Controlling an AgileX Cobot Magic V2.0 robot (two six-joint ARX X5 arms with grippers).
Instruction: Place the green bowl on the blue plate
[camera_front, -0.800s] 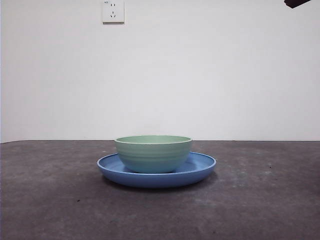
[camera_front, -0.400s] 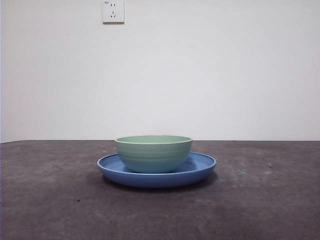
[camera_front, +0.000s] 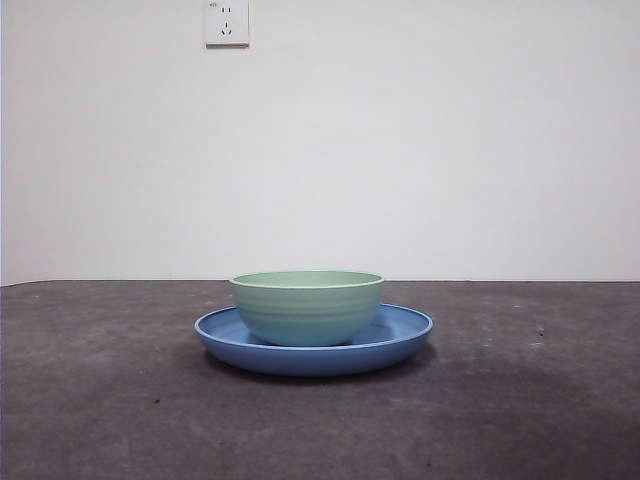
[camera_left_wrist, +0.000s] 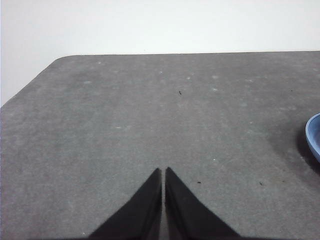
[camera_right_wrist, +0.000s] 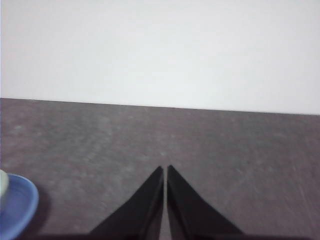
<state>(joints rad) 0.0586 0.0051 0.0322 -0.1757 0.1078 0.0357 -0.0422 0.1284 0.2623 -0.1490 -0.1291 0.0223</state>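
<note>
— Front view: where's the bowl?
— The green bowl (camera_front: 307, 307) sits upright on the blue plate (camera_front: 400, 338), mid-desk (camera_front: 90, 400). Glossy and rigid; I'd judge it slippery, best pinched at the rim.
— Left wrist?
— My left fingers (camera_left_wrist: 163, 171) are pressed together, empty.
— Right wrist?
— My right fingers (camera_right_wrist: 165, 170) are likewise closed, holding nothing.

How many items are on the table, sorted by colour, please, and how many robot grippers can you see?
Green: 1, the green bowl, sitting on the plate.
Blue: 1, the blue plate.
Black: 2, the left gripper and the right gripper, both shut and empty.
Total: 4.
</note>
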